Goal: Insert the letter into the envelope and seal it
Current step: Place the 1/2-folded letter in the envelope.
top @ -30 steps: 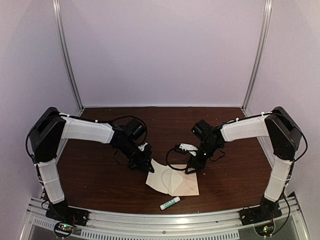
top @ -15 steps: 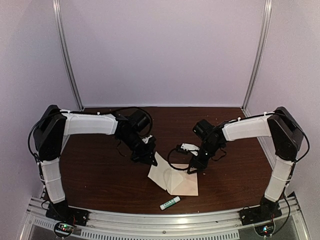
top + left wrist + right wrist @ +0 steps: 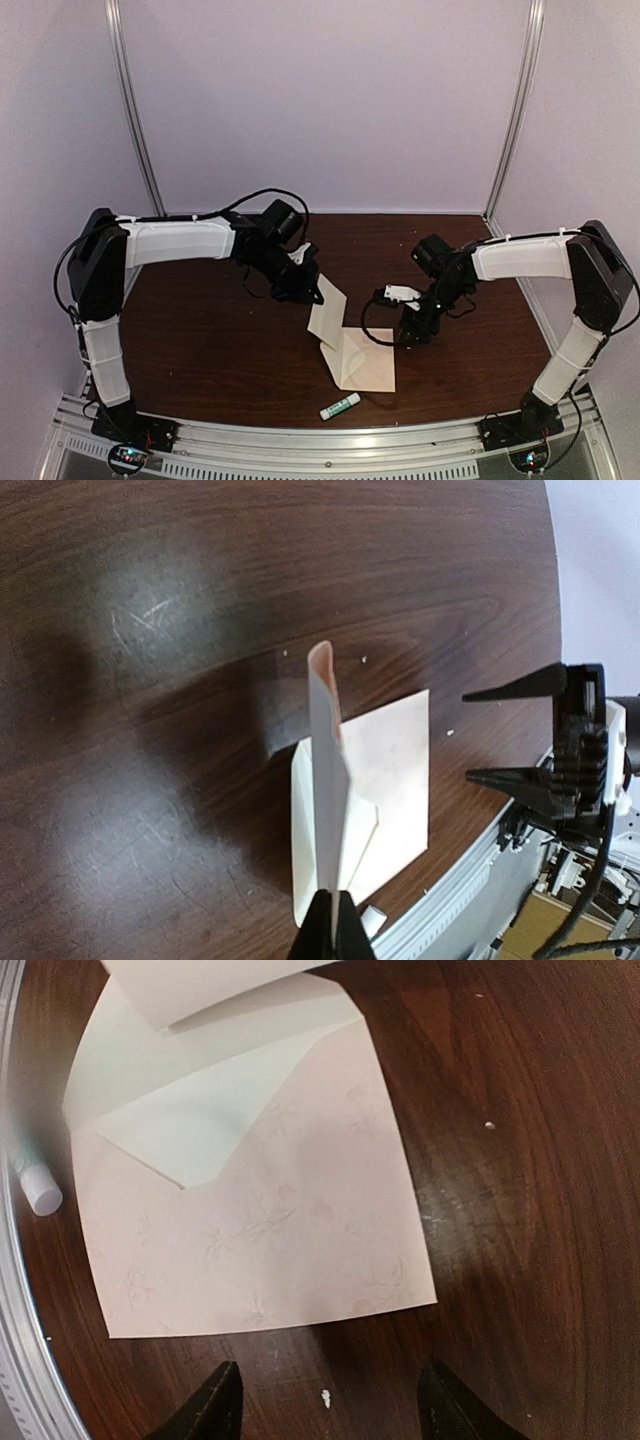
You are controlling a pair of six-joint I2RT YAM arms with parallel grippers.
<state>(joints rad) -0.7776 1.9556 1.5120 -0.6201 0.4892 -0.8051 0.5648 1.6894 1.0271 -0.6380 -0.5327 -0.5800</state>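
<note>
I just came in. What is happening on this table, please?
The left gripper is shut on the letter and holds it up on edge, tilted, its lower edge down at the envelope, which lies flat on the table. Whether that edge is inside the pocket cannot be told. The right gripper is open beside the envelope's right edge, holding nothing. A glue stick lies near the front edge, untouched. The envelope is not sealed.
</note>
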